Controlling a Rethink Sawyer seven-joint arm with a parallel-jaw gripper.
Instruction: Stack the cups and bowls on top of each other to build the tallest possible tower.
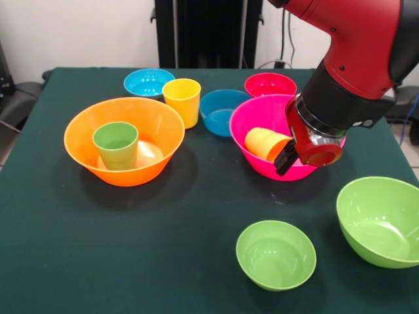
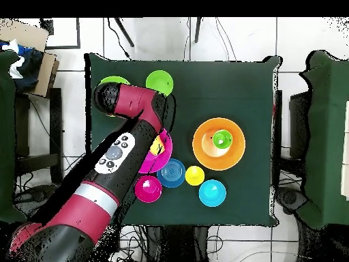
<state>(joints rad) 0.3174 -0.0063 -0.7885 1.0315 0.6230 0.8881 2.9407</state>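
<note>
Gripper (image 1: pixel 285 157) sits clamped on the pink bowl's rim, the tilted orange cup (image 1: pixel 265 142) inside. Little is built, I judge: only the green cup (image 1: pixel 116 144) stands upright in the orange bowl (image 1: pixel 124 139); yellow cup (image 1: pixel 182 101), light blue bowl (image 1: pixel 149 82), blue bowl (image 1: pixel 222 111) and red bowl (image 1: pixel 270 84) remain loose behind. Two green bowls (image 1: pixel 275 254) (image 1: pixel 381 220) lie in front, well apart, blocking nothing; the arm hides the pink bowl's far side.

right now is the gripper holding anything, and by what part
It looks like yes: the gripper holds the large hot pink plastic bowl by its rim, the small orange-yellow plastic cup tilted on its side inside it.
</note>
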